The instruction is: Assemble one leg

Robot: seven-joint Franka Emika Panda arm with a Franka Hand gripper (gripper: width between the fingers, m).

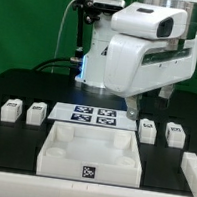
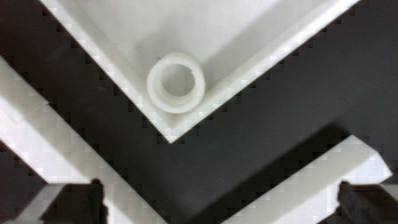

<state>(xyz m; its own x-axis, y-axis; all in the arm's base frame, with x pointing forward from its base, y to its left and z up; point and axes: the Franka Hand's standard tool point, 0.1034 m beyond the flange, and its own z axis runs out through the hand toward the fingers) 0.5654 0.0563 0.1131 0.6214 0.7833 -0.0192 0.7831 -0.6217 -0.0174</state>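
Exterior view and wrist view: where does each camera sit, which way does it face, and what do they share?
Exterior view: off the arm, slightly raised, looking across the black table at the tray, marker board and legs; the arm's white wrist housing fills the upper middle.
Wrist view: on the wrist, looking down at a tray corner with a round socket; the open pincer shows as two dark fingers at the frame edge.
Shared: probably the tray.

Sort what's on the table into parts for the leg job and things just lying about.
For the job: leg, leg, leg, leg; white tray with its round corner socket; open gripper.
Lying about: marker board; white pieces at both side edges.
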